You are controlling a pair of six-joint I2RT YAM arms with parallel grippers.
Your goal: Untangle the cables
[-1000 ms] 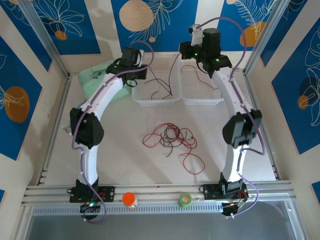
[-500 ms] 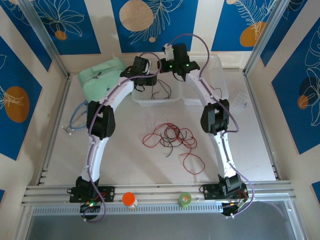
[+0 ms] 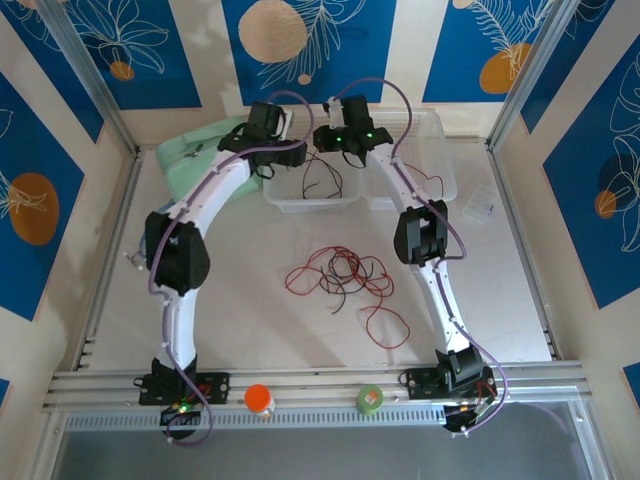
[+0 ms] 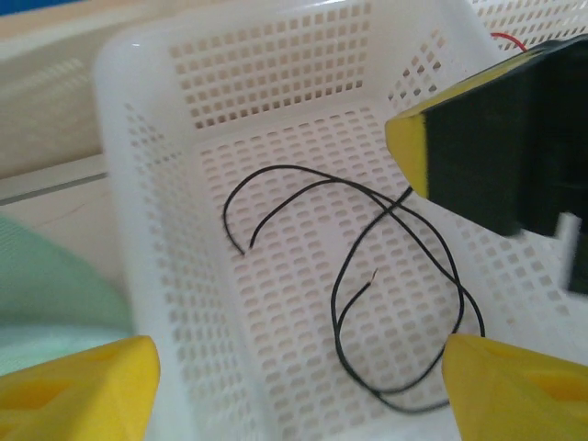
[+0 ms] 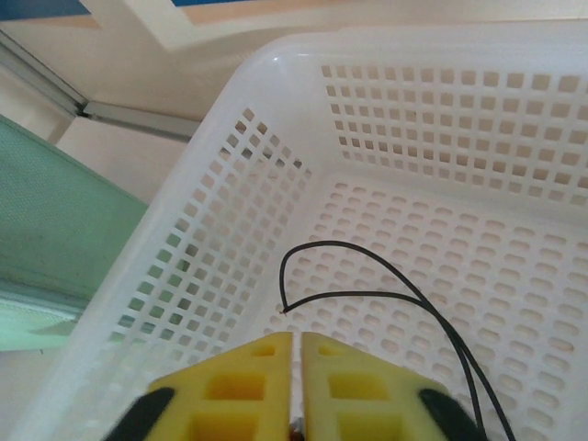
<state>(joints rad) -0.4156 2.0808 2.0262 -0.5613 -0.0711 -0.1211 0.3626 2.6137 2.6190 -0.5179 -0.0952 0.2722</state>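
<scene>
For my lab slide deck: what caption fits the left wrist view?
Open left claw hovers over a white perforated basket holding loose black cables.

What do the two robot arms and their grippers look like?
Both the left arm and the right arm have white links, black joints and lilac cables. The left gripper and the right gripper have blocky yellow fingers. Small green lights glow on the right wrist.

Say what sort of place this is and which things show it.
Probably a robot test cell: two arms bolted to a metal rail, panels all round, and baskets and tangled cables laid out as practice pieces.
</scene>
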